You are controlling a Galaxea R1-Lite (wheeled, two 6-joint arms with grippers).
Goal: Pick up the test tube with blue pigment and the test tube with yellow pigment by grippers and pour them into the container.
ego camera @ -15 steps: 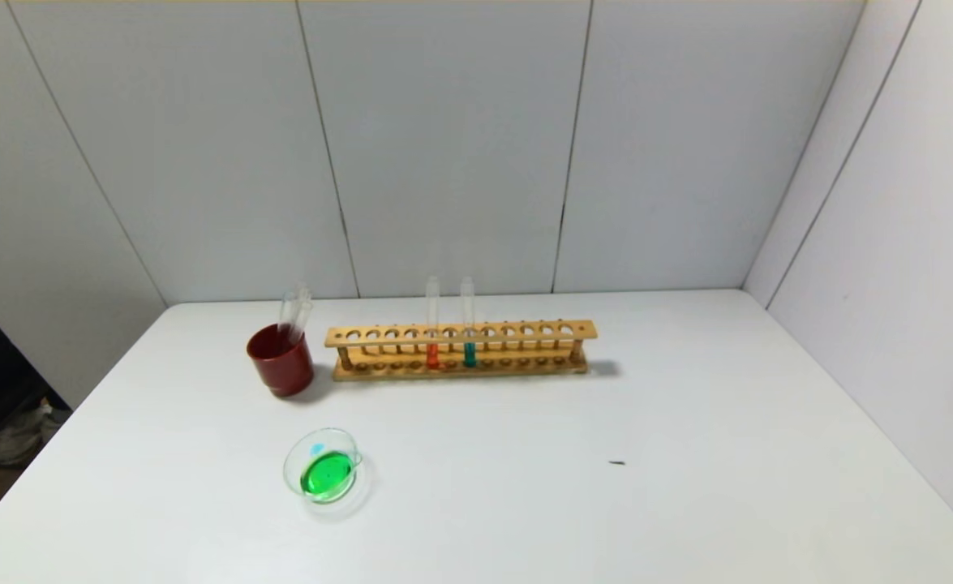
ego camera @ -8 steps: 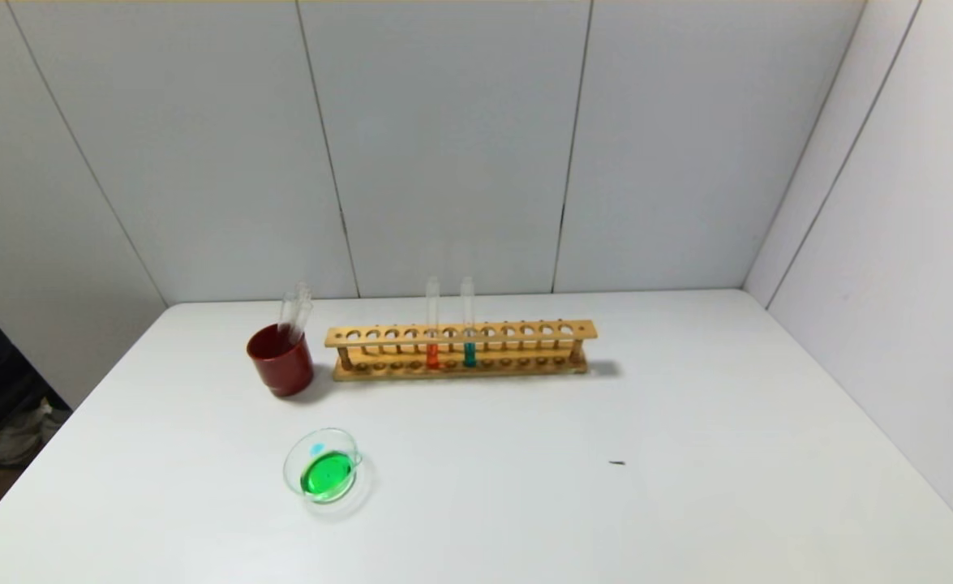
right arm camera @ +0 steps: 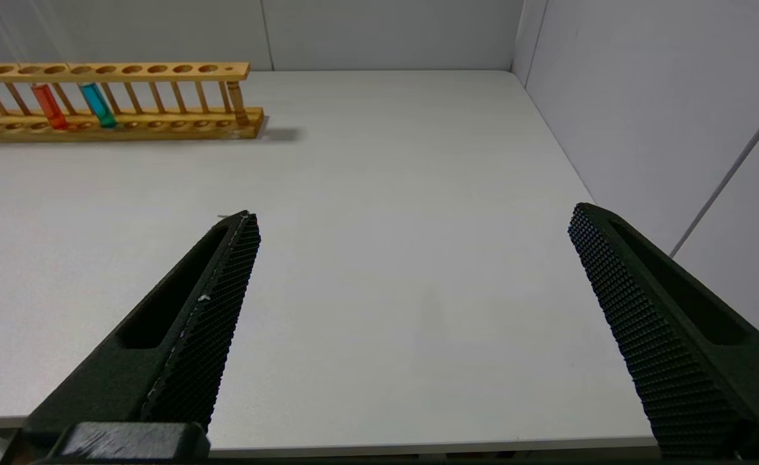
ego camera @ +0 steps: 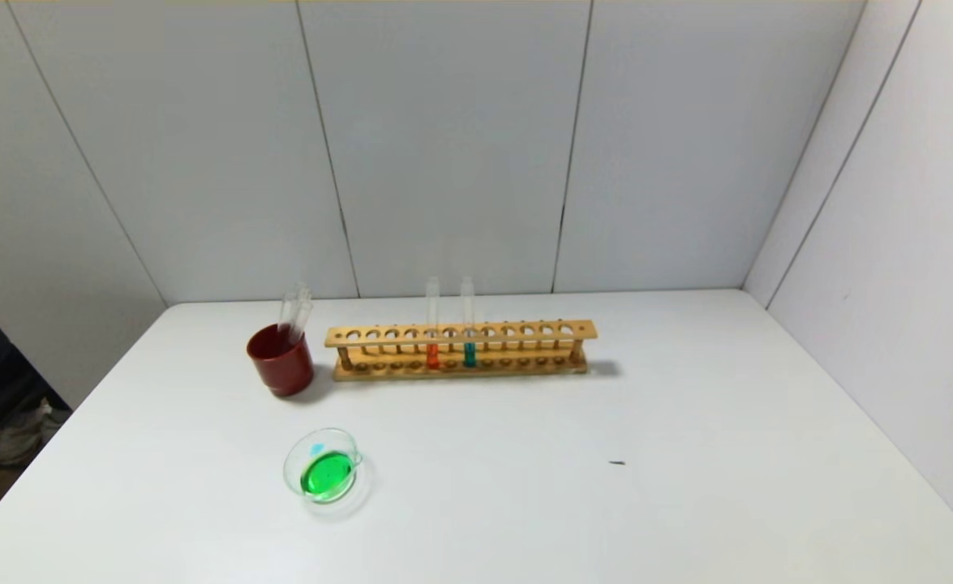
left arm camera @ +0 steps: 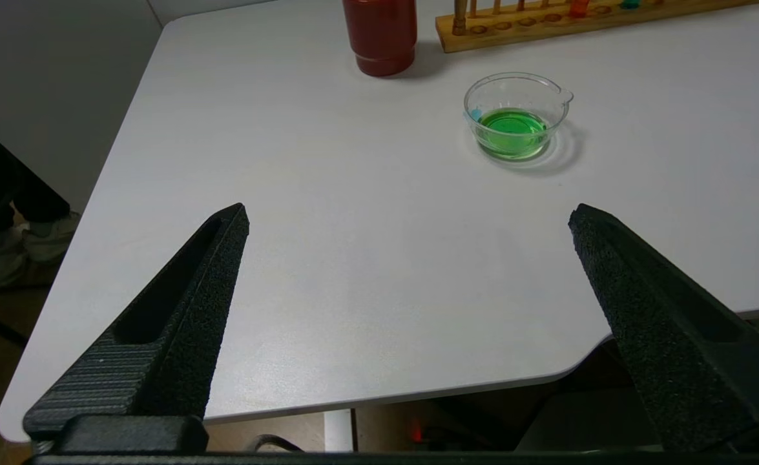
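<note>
Left gripper (left arm camera: 408, 213) parked, jaws spread wide and empty, above the near edge of the surface (left arm camera: 327, 258). The container (left arm camera: 516, 115) holding green liquid sits well ahead of the jaws. Right gripper (right arm camera: 411, 216) likewise spread wide and empty; wooden rack (right arm camera: 114, 97) far ahead. Two emptied tubes (ego camera: 294, 312) lean in the red cup (ego camera: 281, 361). Pour looks finished. Risk: reaching again could grab the orange tube (right arm camera: 50, 106) or teal tube (right arm camera: 98, 105), near look-alikes.

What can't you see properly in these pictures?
- Inside the red cup, head view: its opaque wall hides the bottoms of the clear tubes standing in it.
- Test tube rack, left wrist view: cut off by the picture's edge.
- Both grippers: outside the head view.
</note>
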